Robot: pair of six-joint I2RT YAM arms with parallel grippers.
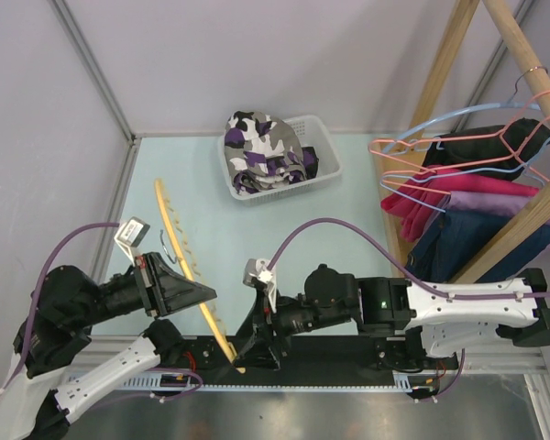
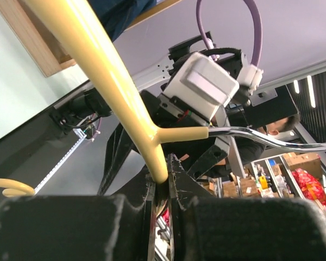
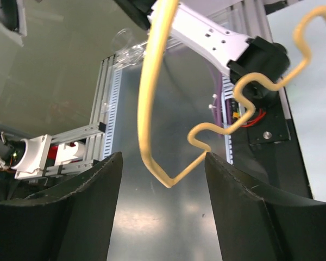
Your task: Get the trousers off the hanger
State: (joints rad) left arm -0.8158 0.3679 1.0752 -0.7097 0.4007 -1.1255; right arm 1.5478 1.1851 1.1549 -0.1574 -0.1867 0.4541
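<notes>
- The left gripper [image 2: 162, 182] is clamped tight on the hanger [image 2: 108, 81], gripping its yellow stem right below the fork where the grey metal hook [image 2: 271, 142] branches off.
- The right gripper [image 3: 163, 157] stands partly spread, and the hanger's pointed lower end [image 3: 168, 182] hangs between its fingers [image 3: 98, 190] with a gap on each side.
- The hanger carries no cloth.
- The trousers [image 1: 257, 142] lie bundled in a white basket [image 1: 323, 137], well beyond both grippers on the pale green table [image 1: 348, 211].
- To the right of the right gripper stands a wooden rack [image 1: 449, 55] hung with pink [image 1: 422, 197] and navy garments [image 1: 449, 238].
- Grey panel walls [image 1: 257, 55] close the space behind.
</notes>
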